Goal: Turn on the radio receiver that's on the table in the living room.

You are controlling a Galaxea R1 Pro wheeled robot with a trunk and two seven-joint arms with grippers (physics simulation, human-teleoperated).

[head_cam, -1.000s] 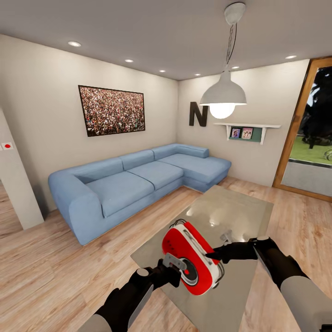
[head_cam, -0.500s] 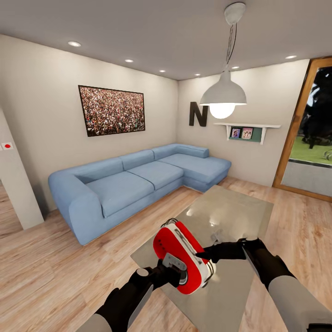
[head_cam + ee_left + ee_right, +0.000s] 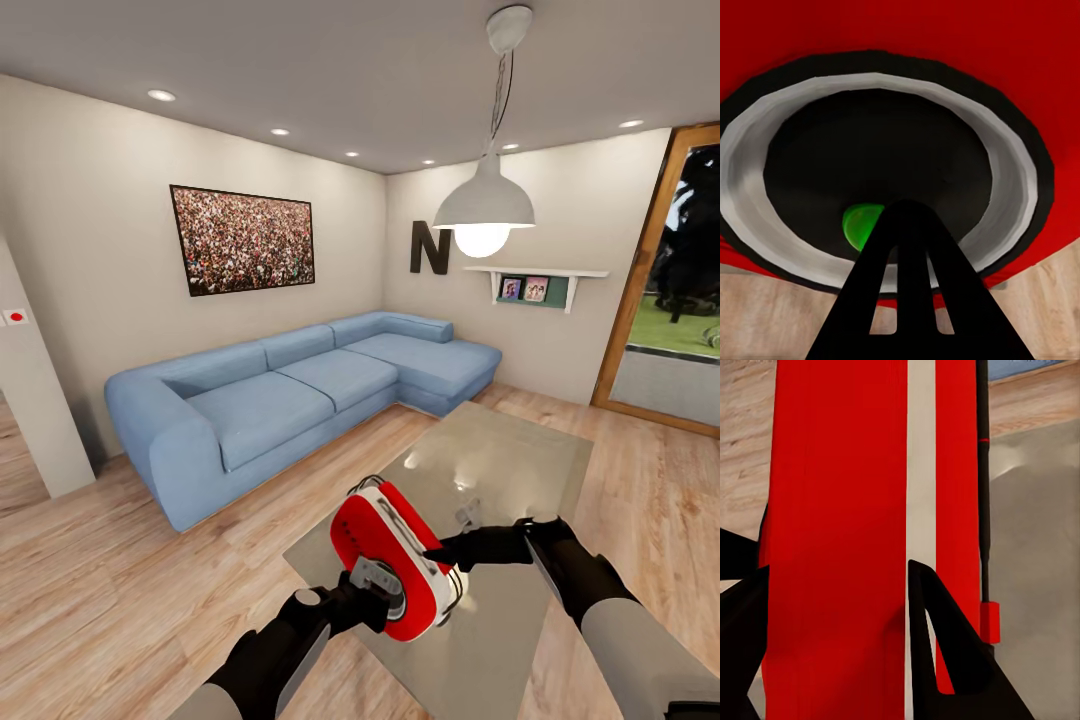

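Head view: red radio (image 3: 393,560) hanging tilted above near end of glass table (image 3: 520,455), blue sofa (image 3: 290,395) standing beyond. Right gripper (image 3: 440,553) clamping radio's edge; left gripper (image 3: 372,592) pressing at dial.

Left wrist view: dark fingers (image 3: 907,300) lying together, tip touching dial (image 3: 881,172) beside green centre (image 3: 861,223).

Right wrist view: fingers (image 3: 945,652) straddling radio's red body and white stripe (image 3: 920,472), gripping it.

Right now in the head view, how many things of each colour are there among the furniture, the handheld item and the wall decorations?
Blue: 1, long L-shaped fabric sofa
Red: 1, glossy handheld radio
Grey: 1, glass-topped low table
Black: 1, wall letter N
Multicoloured: 1, crowd picture
White: 1, wall shelf
Total: 6
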